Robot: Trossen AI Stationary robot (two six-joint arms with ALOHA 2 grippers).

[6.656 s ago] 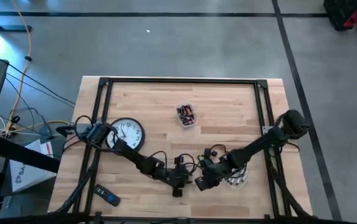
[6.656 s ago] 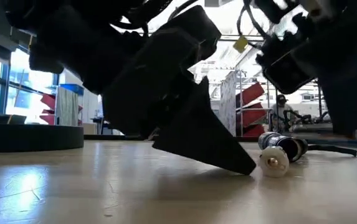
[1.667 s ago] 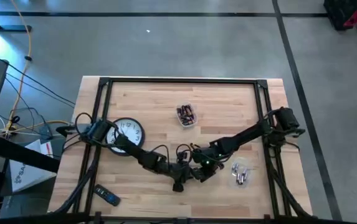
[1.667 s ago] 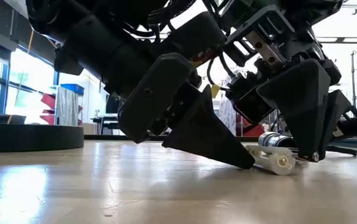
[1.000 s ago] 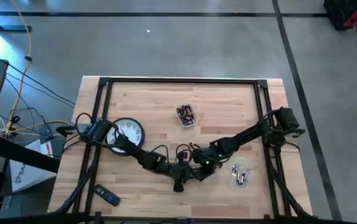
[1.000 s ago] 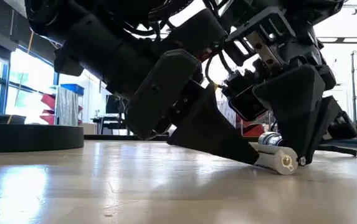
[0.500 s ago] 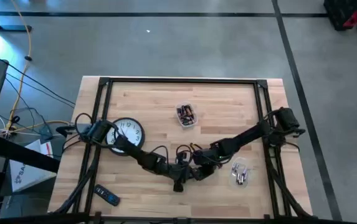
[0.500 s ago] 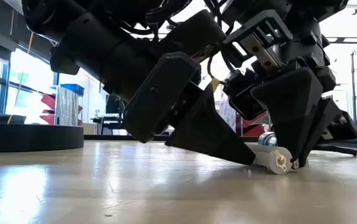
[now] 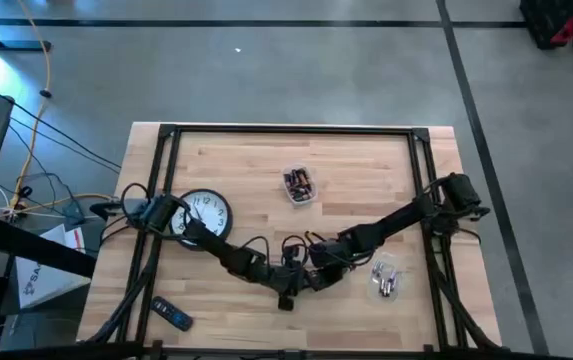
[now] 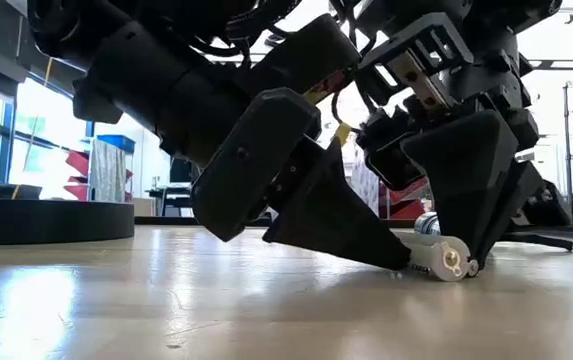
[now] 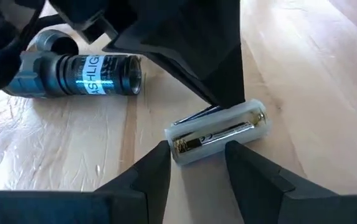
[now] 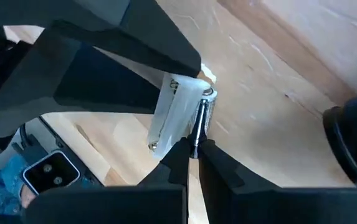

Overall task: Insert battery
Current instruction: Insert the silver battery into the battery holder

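A white battery holder (image 11: 222, 134) lies on the table near its near edge, in the middle. My left gripper (image 11: 195, 152) is partly open, its fingertips resting against it. My right gripper (image 12: 194, 149) comes at the holder from the other side, shut on a slim battery (image 12: 201, 124) that lies against the holder (image 12: 177, 115). In the high view both grippers meet at the same spot, left (image 9: 288, 293) and right (image 9: 313, 281). A dark flashlight body (image 11: 78, 74) lies on its side just beyond the holder. My left gripper braces the holder with its two parted fingers, which slant down toward the table. The holder lies almost level with its underside on the wood (image 10: 444, 258). My right gripper pinches the battery (image 12: 198, 138) between its two fingertips, from above and slanting down. The battery lies along the holder's side, touching it.
A clear tub of batteries (image 9: 299, 185) stands at mid-table, a wall clock (image 9: 204, 213) lies at the left, a remote (image 9: 171, 315) at the near left corner, and small flashlight parts (image 9: 386, 282) at the near right. The black frame rails (image 9: 286, 130) run around the table.
My right gripper has edged toward the left gripper with the battery and come down against the holder. The holder has slid slightly along the table and lies more level than before. My right gripper stays shut, my left partly open.
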